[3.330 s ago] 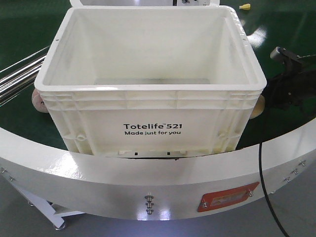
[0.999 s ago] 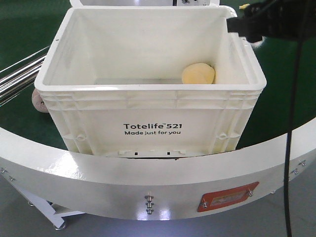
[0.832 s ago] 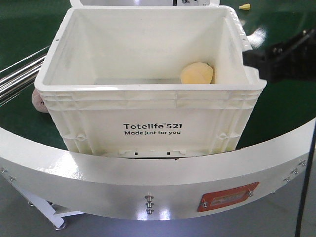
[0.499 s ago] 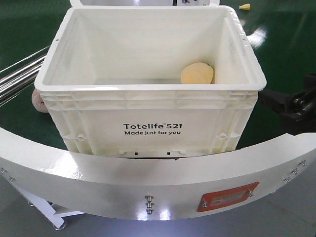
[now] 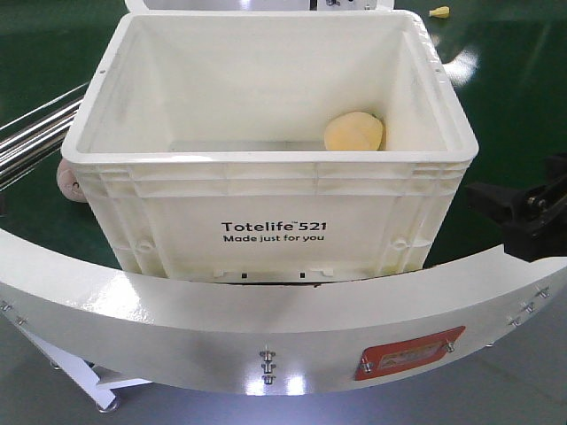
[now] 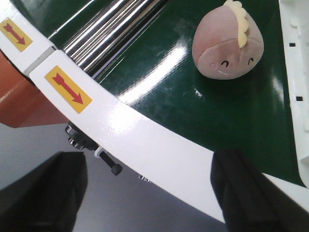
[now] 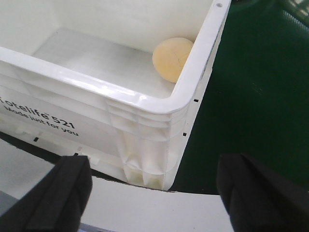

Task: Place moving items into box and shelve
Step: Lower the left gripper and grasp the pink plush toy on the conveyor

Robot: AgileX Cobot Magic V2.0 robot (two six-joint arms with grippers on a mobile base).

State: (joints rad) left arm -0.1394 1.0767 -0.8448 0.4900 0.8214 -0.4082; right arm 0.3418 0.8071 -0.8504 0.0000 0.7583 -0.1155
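Exterior front-facing: white box (image 5: 266, 232) stands on the green worktop (image 5: 44, 53); yellow lump (image 5: 353, 134) lies inside, against the box's right wall; pink lump (image 5: 66, 180) sits outside, at the box's left side.
Left wrist-mounted: left end effector (image 6: 145, 193) is spread wide and empty; the pink lump is near the box, apart from it.
Right wrist-mounted: right end effector (image 7: 154, 193) is spread wide and empty, by the box's front right corner.

The box (image 5: 266, 190) is smooth white plastic, the bench (image 6: 241, 121) glossy green, the rods (image 6: 111, 29) polished metal, the pink lump (image 6: 228, 46) matt plush.
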